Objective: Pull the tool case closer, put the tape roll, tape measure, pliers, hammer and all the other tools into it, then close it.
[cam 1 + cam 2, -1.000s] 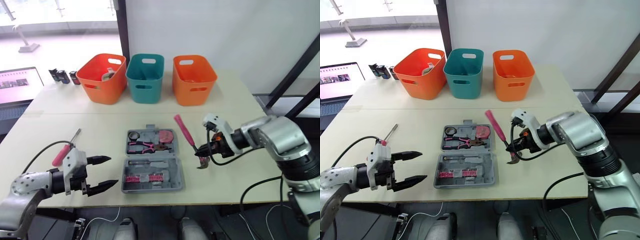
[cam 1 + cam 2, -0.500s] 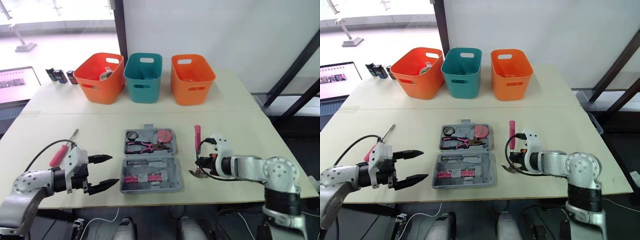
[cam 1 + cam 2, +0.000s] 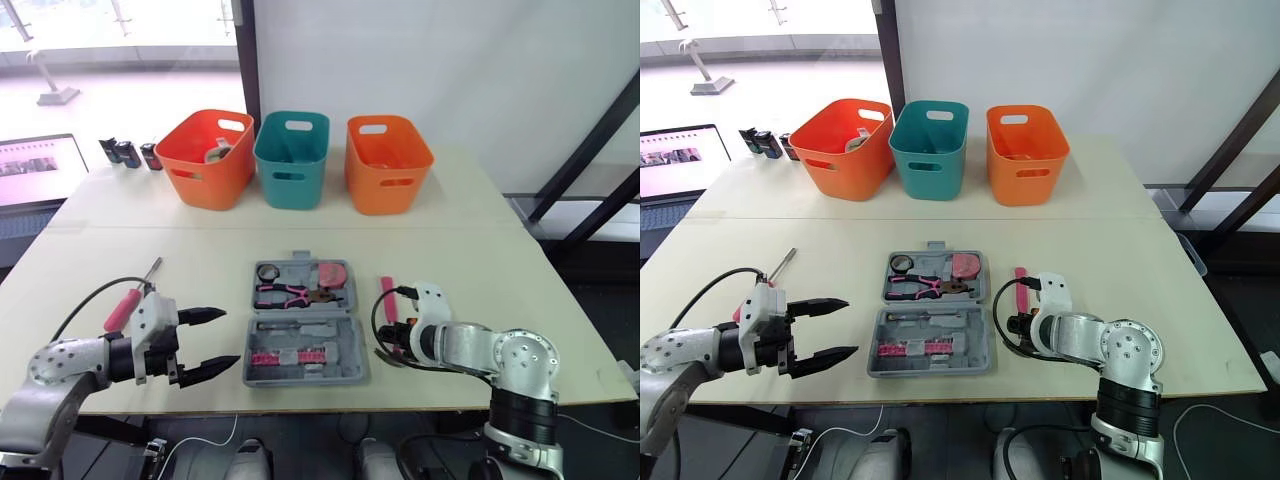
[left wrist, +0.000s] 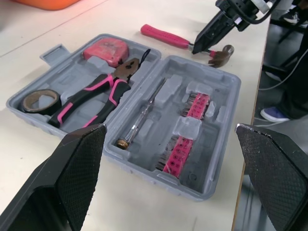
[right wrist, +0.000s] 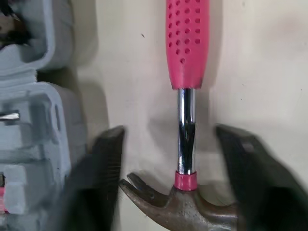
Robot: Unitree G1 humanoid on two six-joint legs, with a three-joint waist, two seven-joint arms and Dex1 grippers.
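Note:
The grey tool case [image 3: 305, 322] lies open at the table's front middle. Its far half holds the tape roll [image 4: 41, 100], the pink-handled pliers [image 4: 96, 96] and the pink tape measure [image 4: 106, 50]; its near half holds a thin tester and pink bits [image 4: 185, 130]. The hammer [image 3: 387, 291] lies flat on the table just right of the case, head toward me. My right gripper [image 5: 178, 154] is open, one finger on each side of the steel shaft, not touching it. My left gripper [image 3: 205, 342] hovers open left of the case. A pink-handled screwdriver [image 3: 122, 308] lies beside my left arm.
Three baskets stand in a row at the back: orange [image 3: 205, 157], teal [image 3: 291, 157], orange [image 3: 388, 163]. A laptop [image 3: 35, 165] and small black items [image 3: 125, 152] sit at the far left. The table's front edge runs close behind both grippers.
My right arm brought the hammer down beside the case, laid it on the table and let it go, its fingers now apart. The left gripper has stayed where it was.

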